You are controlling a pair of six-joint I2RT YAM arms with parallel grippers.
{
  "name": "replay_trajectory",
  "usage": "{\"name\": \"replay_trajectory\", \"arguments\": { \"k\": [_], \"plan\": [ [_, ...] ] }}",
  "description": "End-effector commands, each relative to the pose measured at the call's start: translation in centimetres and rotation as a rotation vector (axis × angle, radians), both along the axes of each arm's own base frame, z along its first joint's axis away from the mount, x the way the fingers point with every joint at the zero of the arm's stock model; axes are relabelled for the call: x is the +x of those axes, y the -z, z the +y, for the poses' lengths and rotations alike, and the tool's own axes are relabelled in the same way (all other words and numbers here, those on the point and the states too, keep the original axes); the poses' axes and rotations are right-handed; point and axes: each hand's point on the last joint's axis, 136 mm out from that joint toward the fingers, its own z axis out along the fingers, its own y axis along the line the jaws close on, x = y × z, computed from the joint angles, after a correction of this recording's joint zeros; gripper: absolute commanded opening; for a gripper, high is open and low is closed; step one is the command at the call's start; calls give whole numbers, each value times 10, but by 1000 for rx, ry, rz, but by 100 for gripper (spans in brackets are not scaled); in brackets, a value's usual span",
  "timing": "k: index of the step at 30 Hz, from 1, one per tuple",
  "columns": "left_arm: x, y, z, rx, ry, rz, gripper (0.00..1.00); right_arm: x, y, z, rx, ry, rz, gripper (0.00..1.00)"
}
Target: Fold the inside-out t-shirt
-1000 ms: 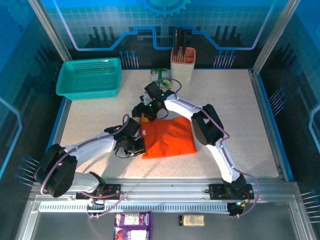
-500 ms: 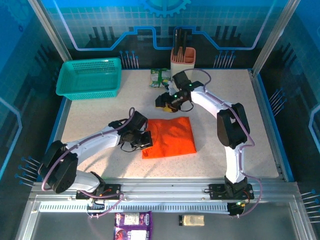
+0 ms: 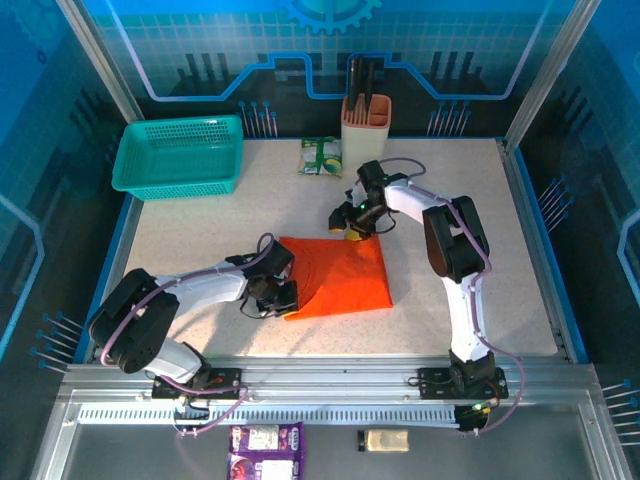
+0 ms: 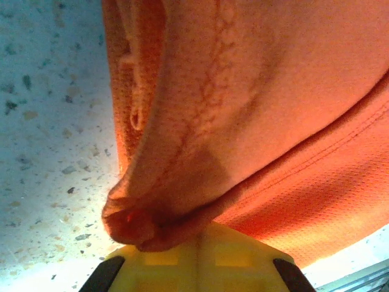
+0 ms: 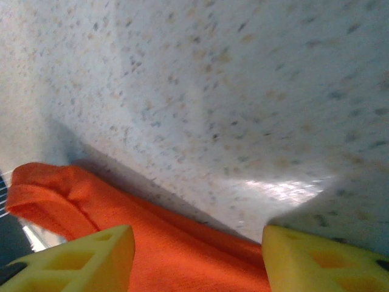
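Note:
The inside-out t-shirt lies as a folded, bright orange rectangle in the middle of the table. My left gripper is at its near left corner, shut on a bunched fold of the cloth. In the left wrist view the yellow fingers press together under that wad of t-shirt. My right gripper is low at the shirt's far edge and open. In the right wrist view its yellow fingertips stand wide apart, with the orange t-shirt edge between them but not gripped.
A teal mesh basket stands at the back left. A beige holder and a green and white packet sit at the back middle. Bare speckled table lies right of the shirt.
My right gripper lifted off the shirt's far left, swung toward the back, then came down at the shirt's far edge. The left gripper kept its hold and shifted slightly; the far left corner now lies spread out.

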Motion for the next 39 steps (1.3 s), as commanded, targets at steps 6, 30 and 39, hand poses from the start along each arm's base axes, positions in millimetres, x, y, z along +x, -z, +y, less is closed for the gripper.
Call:
{"name": "replay_trajectory", "arguments": {
  "k": [6, 30, 39],
  "plan": [
    [24, -60, -5, -23, 14, -118, 2, 3, -57, -14, -26, -1, -105, 60],
    [183, -13, 52, 118, -93, -138, 1, -62, -17, -62, -54, 38, 15, 60],
    [190, -6, 56, 105, -95, -138, 0, -63, -16, -73, -59, 70, 15, 59]
  ]
}}
